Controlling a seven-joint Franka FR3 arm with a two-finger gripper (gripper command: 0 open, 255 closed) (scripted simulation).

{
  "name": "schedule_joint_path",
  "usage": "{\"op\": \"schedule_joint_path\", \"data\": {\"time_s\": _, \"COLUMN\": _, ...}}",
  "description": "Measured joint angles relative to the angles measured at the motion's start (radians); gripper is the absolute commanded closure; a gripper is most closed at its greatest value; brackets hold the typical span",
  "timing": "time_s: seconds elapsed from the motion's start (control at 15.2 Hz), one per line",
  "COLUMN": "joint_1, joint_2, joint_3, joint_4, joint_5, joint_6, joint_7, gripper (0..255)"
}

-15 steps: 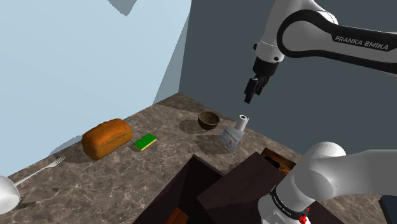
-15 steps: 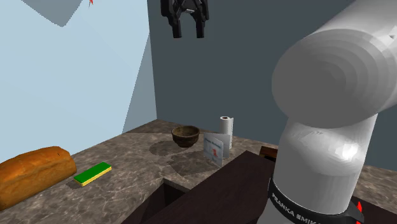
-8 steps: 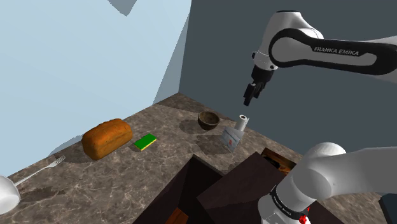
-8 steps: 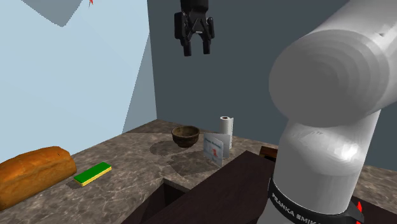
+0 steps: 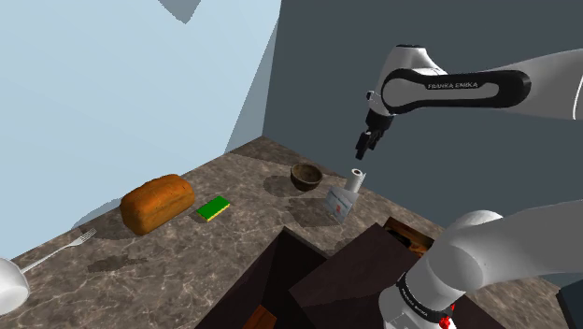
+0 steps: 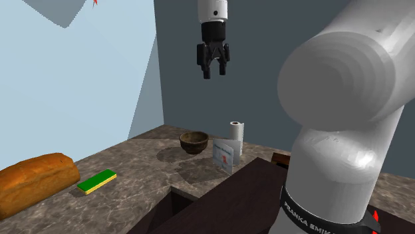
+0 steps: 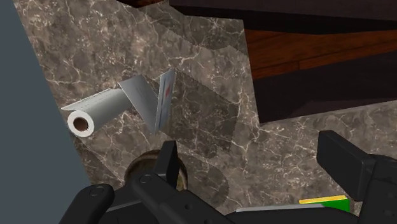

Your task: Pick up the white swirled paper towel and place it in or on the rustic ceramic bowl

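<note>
We are seeing the all-black gripper [image 6: 215, 72] hanging high over the marbled counter [image 5: 187, 252], its fingers standing wide apart and gripping nothing. The white paper towel roll [image 5: 356, 178] is standing upright near the dark wall — just beside a small leaning carton [image 6: 225, 154] — while the brown bowl [image 6: 194, 141] is sitting close by, to the shoulder view's left of the roll and apart from it.

White arm [image 6: 346, 73], dark joints [image 5: 411, 91], FRANKA EMIKA lettering [image 5: 455, 85], all-black two-finger hand [image 6: 215, 72]
</note>
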Motion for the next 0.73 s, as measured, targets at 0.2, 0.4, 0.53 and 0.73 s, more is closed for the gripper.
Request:
{"op": "schedule_joint_path", "data": {"time_s": 0.2, "joint_1": -0.015, "joint_2": 0.08, "joint_3": -0.05, "joint_4": -0.011, "joint_5": -0.014, "joint_6": 0.099, "joint_7": -0.045, "gripper": 0}}
{"op": "schedule_joint_path", "data": {"time_s": 0.4, "joint_1": -0.029, "joint_2": 0.186, "joint_3": -0.109, "joint_4": 0.022, "joint_5": -0.015, "joint_6": 0.181, "joint_7": -0.11, "gripper": 0}}
{"op": "schedule_joint_path", "data": {"time_s": 0.53, "joint_1": -0.034, "joint_2": 0.246, "joint_3": -0.14, "joint_4": 0.035, "joint_5": -0.009, "joint_6": 0.232, "joint_7": -0.147, "gripper": 0}}
{"op": "schedule_joint_path", "data": {"time_s": 0.73, "joint_1": -0.042, "joint_2": 0.349, "joint_3": -0.189, "joint_4": 0.065, "joint_5": 0.017, "joint_6": 0.312, "joint_7": -0.214, "gripper": 0}}
